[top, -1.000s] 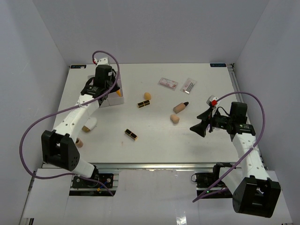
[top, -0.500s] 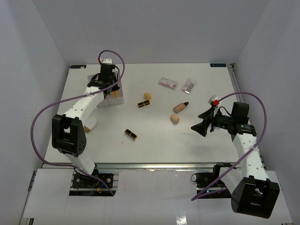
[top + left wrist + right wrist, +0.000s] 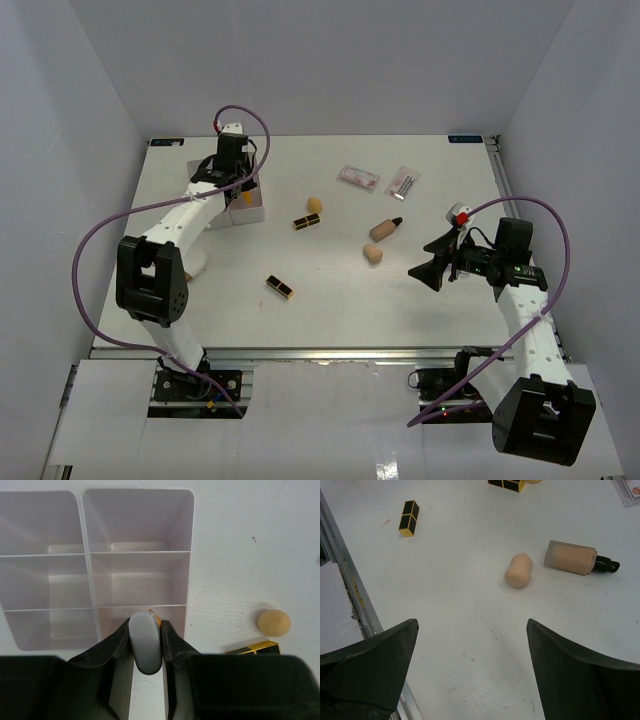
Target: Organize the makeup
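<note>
The left fingers (image 3: 117,642), clamped on the white-capped tube (image 3: 145,647), have swung over the white box (image 3: 189,540), so a drop looks near; the right fingers (image 3: 375,655) gape empty.

The left arm (image 3: 175,225) and right arm (image 3: 528,318) are wearing white shells over black joints, with black bases sitting at the table's (image 3: 330,310) near edge. A purple cable (image 3: 80,270) is looping along each. The right gripper (image 3: 472,630) is showing black wedge-shaped fingers (image 3: 370,655).

Black-and-gold lipstick tube (image 3: 409,518), beige sponge (image 3: 518,570)
</note>
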You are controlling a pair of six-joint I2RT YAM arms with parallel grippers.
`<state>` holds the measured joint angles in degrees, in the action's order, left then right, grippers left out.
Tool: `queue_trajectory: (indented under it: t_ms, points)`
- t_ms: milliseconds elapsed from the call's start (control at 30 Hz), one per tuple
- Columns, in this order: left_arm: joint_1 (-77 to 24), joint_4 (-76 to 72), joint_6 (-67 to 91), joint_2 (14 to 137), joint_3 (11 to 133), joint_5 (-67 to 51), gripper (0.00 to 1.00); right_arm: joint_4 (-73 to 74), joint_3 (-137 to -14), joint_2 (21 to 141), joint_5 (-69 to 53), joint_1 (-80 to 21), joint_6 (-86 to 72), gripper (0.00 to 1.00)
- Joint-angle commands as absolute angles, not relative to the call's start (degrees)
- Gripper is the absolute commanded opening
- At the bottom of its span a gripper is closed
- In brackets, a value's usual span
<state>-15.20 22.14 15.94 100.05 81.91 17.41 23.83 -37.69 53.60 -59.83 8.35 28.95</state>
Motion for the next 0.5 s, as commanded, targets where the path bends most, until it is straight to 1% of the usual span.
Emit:
queue_trajectory:
  t_ms: [0,67,200,233,467]
  points:
    - [-14.9,19.4,15.6,99.4,82.1,17.0,0.08,22.4,-37.5,53.7,-61.6,8.9,29.6,0.96]
    - [-14.9,18.6,15.7,99.2,81.3,16.9,0.12,22.4,-37.4,53.7,-61.6,9.0,29.6,0.96]
    - [-14.9,17.9,15.6,98.9,79.9,16.3,0.26,22.5,-37.4,53.9,-61.7,9.0,29.6,0.96]
    - [-14.9,17.7,15.6,98.8,79.6,16.0,0.31,22.4,-37.4,53.9,-61.8,9.1,29.7,0.96]
    - [-14.9,17.2,16.1,98.5,77.9,13.8,0.51,22.5,-37.4,53.8,-61.9,9.2,29.7,0.96]
